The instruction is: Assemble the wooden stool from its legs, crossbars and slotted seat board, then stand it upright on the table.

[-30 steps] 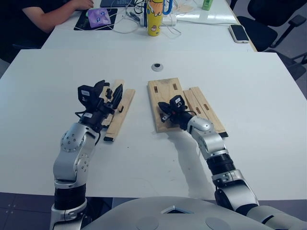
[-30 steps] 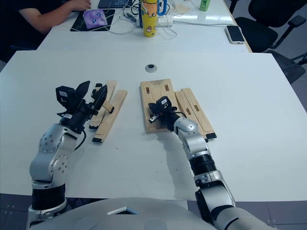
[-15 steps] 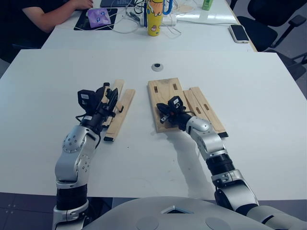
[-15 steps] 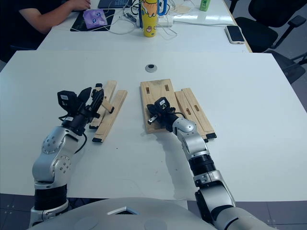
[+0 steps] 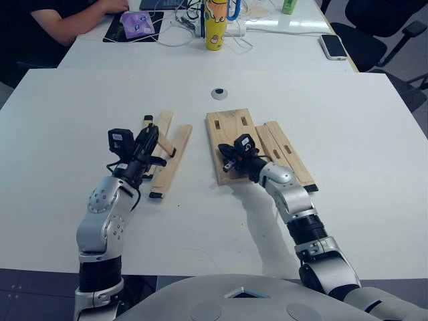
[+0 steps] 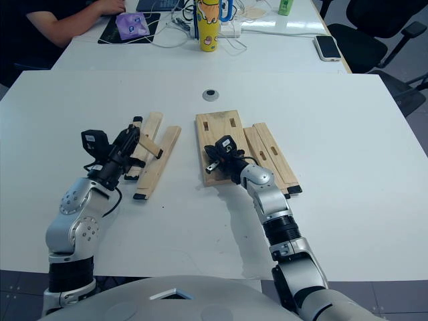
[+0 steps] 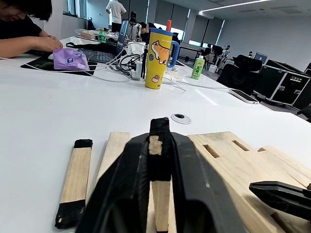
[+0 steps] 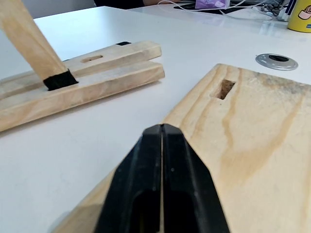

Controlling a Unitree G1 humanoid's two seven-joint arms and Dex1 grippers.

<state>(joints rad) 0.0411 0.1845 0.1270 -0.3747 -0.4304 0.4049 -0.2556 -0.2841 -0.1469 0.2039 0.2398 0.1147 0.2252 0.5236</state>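
Note:
The slotted seat board (image 5: 227, 137) lies flat at the table's middle. Two legs (image 5: 286, 152) lie side by side against its right edge. My right gripper (image 5: 231, 161) is shut with nothing in it, its tips (image 8: 161, 127) low over the board's near left part. Left of the board lie two more legs (image 5: 171, 160), one partly hidden by my left arm. My left gripper (image 5: 148, 143) is shut on a short black-tipped crossbar (image 7: 159, 130) that stands up from the right one of those legs. The board's slots (image 8: 222, 88) face up.
A round metal grommet (image 5: 219, 93) sits in the table beyond the board. On the far table stand a yellow cup (image 5: 215, 27), cables, a purple pouch (image 5: 137, 25) and a phone (image 5: 332, 47). Bare white tabletop surrounds the parts.
My left gripper went from open over the left legs to shut on the crossbar. The long leg beside it shifted slightly right. The right arm stayed put.

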